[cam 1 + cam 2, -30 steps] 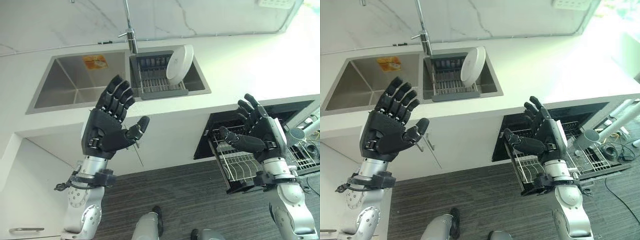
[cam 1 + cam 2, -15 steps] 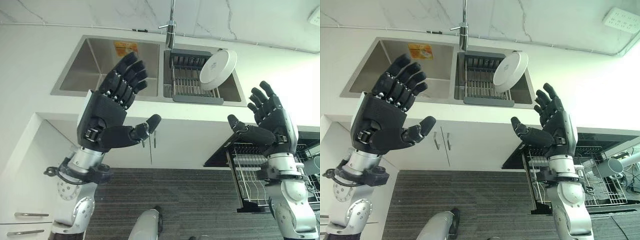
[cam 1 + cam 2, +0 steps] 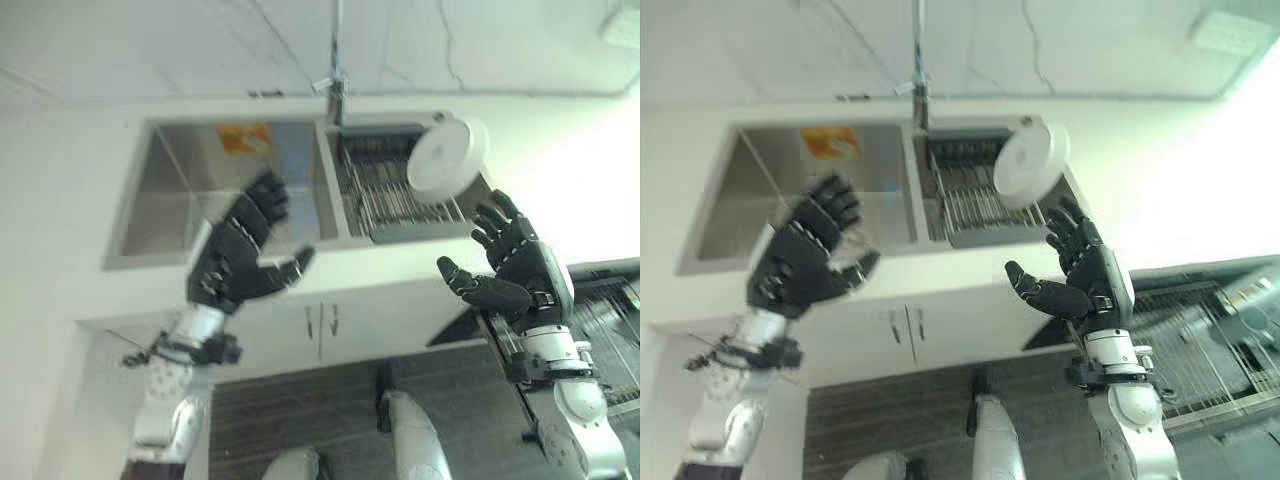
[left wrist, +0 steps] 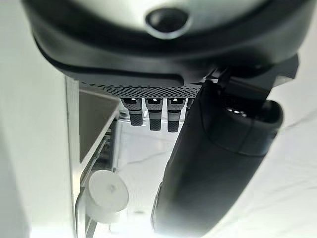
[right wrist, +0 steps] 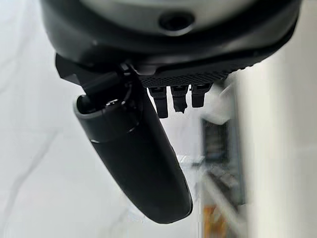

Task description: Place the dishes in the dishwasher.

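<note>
one plate (image 3: 447, 157) (in rack (image 3: 400, 195)), two empty hands

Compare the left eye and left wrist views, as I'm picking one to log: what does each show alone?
Left eye view alone: the open right robot hand, the faucet, the dishwasher rack. Left wrist view alone: a close look along the left robot hand and its thumb. Both: that hand, open, and the white plate standing in the sink.
</note>
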### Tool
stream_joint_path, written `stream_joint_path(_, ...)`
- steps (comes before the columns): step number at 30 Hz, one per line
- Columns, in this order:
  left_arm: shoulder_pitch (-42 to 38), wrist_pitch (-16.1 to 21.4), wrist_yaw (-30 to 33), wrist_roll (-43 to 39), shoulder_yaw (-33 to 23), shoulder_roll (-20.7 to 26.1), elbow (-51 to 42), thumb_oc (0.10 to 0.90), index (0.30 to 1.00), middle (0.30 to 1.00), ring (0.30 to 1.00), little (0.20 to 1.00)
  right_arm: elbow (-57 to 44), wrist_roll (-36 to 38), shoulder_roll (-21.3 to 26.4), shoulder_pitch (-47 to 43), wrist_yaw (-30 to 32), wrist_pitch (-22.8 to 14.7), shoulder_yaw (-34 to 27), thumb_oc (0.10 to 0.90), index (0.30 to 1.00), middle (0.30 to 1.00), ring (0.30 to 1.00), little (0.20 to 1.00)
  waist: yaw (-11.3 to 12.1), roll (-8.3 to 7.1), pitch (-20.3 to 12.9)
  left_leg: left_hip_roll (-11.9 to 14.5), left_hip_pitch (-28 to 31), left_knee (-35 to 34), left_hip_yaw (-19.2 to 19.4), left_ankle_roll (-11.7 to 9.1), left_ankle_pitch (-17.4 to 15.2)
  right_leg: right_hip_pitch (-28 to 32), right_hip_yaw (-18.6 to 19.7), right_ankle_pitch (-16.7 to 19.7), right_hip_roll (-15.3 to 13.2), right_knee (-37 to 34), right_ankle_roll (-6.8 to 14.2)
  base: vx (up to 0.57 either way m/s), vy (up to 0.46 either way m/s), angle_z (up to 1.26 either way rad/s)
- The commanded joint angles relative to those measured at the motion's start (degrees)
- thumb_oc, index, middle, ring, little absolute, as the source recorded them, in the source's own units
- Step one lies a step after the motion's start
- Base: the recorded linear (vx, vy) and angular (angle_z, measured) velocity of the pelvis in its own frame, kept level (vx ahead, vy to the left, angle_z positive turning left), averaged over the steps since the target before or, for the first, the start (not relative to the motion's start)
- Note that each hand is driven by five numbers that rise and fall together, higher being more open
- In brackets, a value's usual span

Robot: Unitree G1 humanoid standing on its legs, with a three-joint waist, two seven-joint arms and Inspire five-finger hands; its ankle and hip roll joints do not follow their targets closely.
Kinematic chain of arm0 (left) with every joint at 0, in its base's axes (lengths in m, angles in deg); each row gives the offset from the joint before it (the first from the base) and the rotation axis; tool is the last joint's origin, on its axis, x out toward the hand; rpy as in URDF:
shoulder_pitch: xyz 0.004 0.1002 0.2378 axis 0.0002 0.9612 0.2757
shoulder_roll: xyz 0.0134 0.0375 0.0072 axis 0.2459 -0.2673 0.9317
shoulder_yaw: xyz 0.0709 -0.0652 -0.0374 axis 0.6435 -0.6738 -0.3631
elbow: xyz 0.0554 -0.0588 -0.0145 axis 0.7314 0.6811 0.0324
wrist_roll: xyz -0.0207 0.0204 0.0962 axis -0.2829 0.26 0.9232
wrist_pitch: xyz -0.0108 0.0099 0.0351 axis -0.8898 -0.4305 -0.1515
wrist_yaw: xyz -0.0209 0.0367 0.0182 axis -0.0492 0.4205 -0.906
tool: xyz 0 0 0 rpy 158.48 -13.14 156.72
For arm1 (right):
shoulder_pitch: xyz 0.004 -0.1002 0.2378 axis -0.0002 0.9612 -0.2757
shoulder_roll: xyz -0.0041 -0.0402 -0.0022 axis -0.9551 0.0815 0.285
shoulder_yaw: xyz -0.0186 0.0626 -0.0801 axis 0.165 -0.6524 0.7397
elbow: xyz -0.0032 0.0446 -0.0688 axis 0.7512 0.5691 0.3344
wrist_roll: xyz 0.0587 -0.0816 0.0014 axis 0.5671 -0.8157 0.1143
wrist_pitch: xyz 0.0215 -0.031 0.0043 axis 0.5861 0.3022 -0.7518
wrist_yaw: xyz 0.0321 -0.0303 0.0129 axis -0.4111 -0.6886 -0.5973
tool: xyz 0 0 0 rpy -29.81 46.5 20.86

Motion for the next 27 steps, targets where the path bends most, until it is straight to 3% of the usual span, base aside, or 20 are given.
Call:
stream_joint_path(1, -8.5, 6.7, -0.4, 0.6, -2.0, 3.7, -7.4, 0.800, 0.900, 0.900, 0.900, 0.900, -2.0, 5.5, -1.3, -8.7, -0.8, -6.1, -4.3, 0.800, 0.900, 0.900, 0.900, 0.900, -0.1, -1.21, -5.4, 3.7, -5.3, -2.9, -0.3, -2.9, 1.5, 4.3, 1.5, -8.0, -4.0, -0.8, 11.2, 0.11, -0.108, 0.34)
stream_joint_path(6, -7.1, 6.4, -1.1, 0.3, -2.6, 3.1, -7.5, 0.800, 0.900, 0.900, 0.900, 0.900, -2.1, 5.6, -4.3, -8.1, -0.2, -4.5, -4.2, 0.800, 0.900, 0.900, 0.900, 0.900, -0.5, -0.67, -6.0, 4.9, -4.3, -2.9, -0.3, -3.9, 1.0, 4.2, 1.5, -8.0, -4.0, -0.8, 11.1, 0.10, -0.082, -0.03)
stream_joint_path(13, -7.3, 7.5, -1.6, 0.0, -1.8, 3.5, -7.7, 0.800, 0.900, 0.900, 0.900, 0.900, -2.3, 3.5, -3.5, -8.7, 2.9, -2.6, -4.9, 0.800, 0.900, 0.900, 0.900, 0.900, -1.1, -0.88, -6.2, 5.6, -4.0, -2.9, -0.5, -4.5, 0.8, 4.2, 1.3, -8.3, -3.6, -0.8, 10.9, 0.04, -0.040, 0.02)
stream_joint_path(27, -9.5, 7.3, -1.4, 0.4, -0.1, 4.8, -6.5, 0.800, 0.900, 0.900, 0.900, 0.900, 3.1, 2.5, -2.2, -11.4, 11.7, -5.6, -9.0, 0.800, 0.900, 0.900, 0.900, 0.900, -2.1, -1.06, -6.4, 6.3, -2.6, -2.9, 0.3, -4.7, 0.1, 4.9, 1.7, -8.4, -2.7, -0.8, 10.5, 0.01, -0.004, 0.00)
